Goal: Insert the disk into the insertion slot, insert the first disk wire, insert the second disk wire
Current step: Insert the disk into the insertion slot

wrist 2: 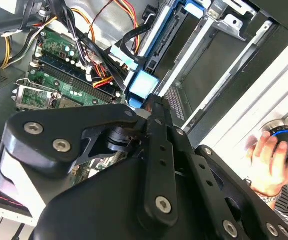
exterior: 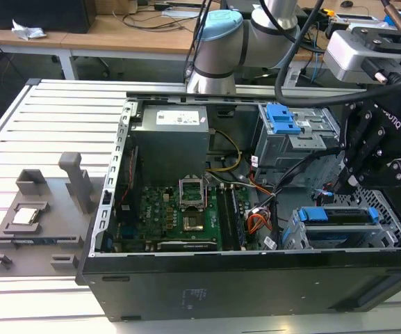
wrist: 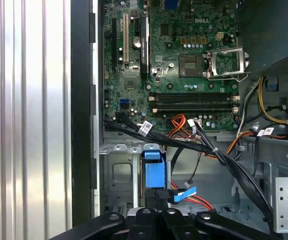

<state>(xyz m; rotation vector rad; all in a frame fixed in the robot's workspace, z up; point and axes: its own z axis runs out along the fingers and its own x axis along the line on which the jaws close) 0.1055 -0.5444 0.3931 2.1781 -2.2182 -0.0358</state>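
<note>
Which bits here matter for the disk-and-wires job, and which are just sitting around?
Job: pincer; disk, sitting in the insertion slot.
Lying about: taller cage with blue clip; power supply; motherboard; grey tray outside the case.

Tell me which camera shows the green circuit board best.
The first wrist view: the green circuit board faces the camera, socket and slots plain. The exterior view sees it at a slant. In the second wrist view, cables and the claw cover much of it.
</note>
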